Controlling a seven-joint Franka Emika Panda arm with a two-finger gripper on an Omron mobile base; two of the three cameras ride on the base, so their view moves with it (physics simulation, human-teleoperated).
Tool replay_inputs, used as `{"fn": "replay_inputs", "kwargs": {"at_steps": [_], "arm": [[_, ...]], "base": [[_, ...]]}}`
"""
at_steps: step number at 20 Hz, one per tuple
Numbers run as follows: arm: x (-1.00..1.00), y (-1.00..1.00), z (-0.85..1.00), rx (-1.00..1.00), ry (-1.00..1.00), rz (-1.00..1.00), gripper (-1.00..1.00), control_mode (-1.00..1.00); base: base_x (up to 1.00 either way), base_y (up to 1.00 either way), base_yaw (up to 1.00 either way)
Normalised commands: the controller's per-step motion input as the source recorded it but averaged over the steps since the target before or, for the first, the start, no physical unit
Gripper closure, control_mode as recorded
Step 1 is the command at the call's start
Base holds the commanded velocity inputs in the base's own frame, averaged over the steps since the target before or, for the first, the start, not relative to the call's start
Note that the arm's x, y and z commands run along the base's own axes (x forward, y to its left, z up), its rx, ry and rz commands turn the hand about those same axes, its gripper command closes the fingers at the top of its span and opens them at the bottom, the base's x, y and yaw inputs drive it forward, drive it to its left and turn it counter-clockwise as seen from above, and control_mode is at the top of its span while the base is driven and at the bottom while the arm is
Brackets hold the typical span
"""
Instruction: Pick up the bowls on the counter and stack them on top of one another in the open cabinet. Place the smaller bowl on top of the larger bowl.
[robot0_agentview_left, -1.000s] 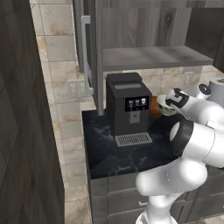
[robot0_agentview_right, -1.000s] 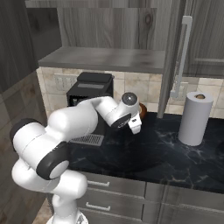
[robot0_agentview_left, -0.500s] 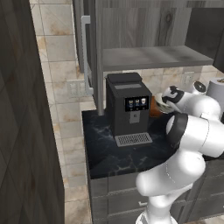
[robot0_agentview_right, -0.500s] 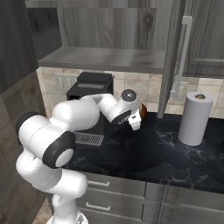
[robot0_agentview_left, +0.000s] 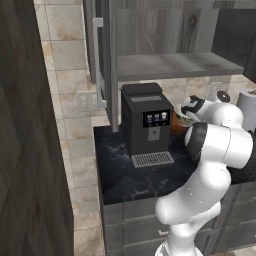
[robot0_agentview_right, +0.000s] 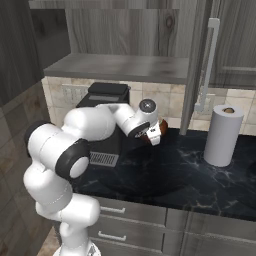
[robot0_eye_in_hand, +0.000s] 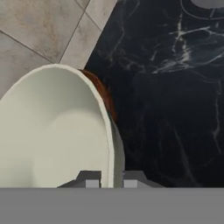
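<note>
Gripping the rim of the small cream bowl (robot0_eye_in_hand: 52, 131), my gripper (robot0_eye_in_hand: 105, 183) had one finger inside it and one outside. That bowl hung over the black counter (robot0_eye_in_hand: 175, 109) near the tiled wall (robot0_eye_in_hand: 39, 30), with the brown bowl (robot0_eye_in_hand: 103, 94) just behind it.

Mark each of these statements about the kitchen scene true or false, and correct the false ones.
1. The gripper is closed on the rim of the small pale cream-green bowl. True.
2. The grey cabinet shelf already holds a bowl. False: it is bare.
3. A white paper towel roll stands on the dark marbled counter. True.
4. The black coffee machine sits on the cabinet shelf. False: it stands on the counter, below the shelf.
5. The glossy reddish-brown bowl lies beside the pale bowl. True.
</note>
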Motion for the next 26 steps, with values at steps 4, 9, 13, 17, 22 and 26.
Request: {"fn": "replay_inputs", "kwargs": {"at_steps": [4, 9, 13, 17, 22, 26], "arm": [[0.25, -0.03, 0.00, 0.02, 0.00, -0.02, 1.00, -1.00], [0.24, -0.03, 0.00, 0.02, -0.01, -0.02, 1.00, -1.00], [0.24, -0.03, -0.02, 0.02, -0.01, -0.02, 1.00, -1.00], [0.23, 0.00, -0.12, 0.02, 0.00, -0.02, 1.00, -1.00], [0.17, 0.00, -0.20, 0.03, 0.00, -0.02, 1.00, -1.00], [0.15, 0.00, -0.22, 0.03, 0.00, -0.02, 1.00, -1.00]], "base": [[0.00, 0.00, 0.00], [0.00, 0.00, 0.00], [0.00, 0.00, 0.00], [0.00, 0.00, 0.00], [0.00, 0.00, 0.00], [0.00, 0.00, 0.00]]}}
